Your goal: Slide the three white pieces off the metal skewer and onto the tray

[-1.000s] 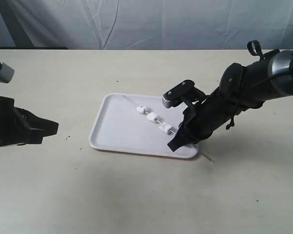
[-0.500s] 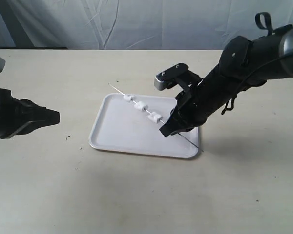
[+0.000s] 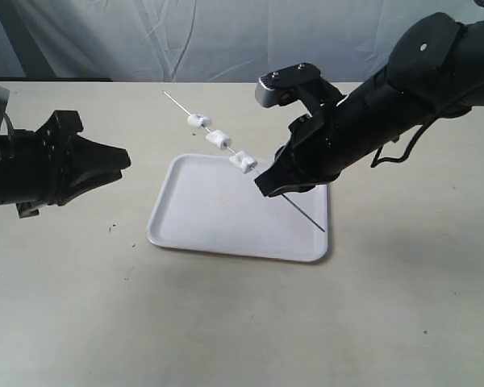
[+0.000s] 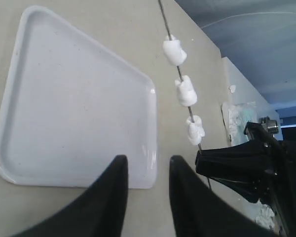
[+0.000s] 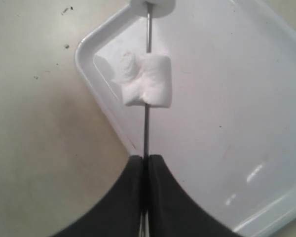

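My right gripper is shut on the metal skewer and holds it in the air, slanting up to the left over the white tray. Three white pieces are threaded on the skewer; the nearest piece sits just beyond my right fingertips. The skewer's lower end sticks out behind the gripper. My left gripper is open, left of the tray, with nothing between its fingers.
Everything stands on a beige tabletop. A pale wrinkled cloth hangs behind the table's far edge. The right arm reaches in from the upper right.
My right gripper has lifted the skewer with its three pieces up off the tray and toward the far left. My left gripper has moved right, closer to the tray.
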Robot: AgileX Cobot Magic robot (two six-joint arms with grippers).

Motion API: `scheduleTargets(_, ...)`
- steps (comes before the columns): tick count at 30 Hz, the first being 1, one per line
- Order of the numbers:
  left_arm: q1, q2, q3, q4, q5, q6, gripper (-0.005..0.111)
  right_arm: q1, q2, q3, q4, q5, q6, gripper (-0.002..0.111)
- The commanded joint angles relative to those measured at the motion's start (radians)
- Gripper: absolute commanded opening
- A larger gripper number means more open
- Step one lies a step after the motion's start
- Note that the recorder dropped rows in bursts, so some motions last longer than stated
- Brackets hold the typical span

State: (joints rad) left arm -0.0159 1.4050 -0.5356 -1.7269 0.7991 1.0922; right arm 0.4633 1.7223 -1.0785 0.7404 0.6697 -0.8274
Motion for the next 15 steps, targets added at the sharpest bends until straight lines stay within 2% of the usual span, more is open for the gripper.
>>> scheduleTargets(1, -0.005, 0.006, -0.024, -0.018, 0.01, -0.015, 0.033, -0.002, -0.026, -0.005, 0.04, 0.019, 0.0, -0.001)
scheduleTargets(9, -0.005, 0.006, -0.115, -0.018, 0.08, -0.066, 0.033, -0.002, -0.026, -0.005, 0.054, 0.045, 0.0, -0.001)
scheduleTargets(12, -0.005, 0.008, -0.123, -0.018, 0.146, -0.1, 0.033, -0.002, -0.03, -0.005, 0.047, 0.048, -0.001, -0.001)
scheduleTargets(15, -0.007, 0.016, -0.123, -0.018, 0.145, -0.106, 0.033, -0.002, -0.035, -0.005, 0.051, 0.059, -0.001, -0.001)
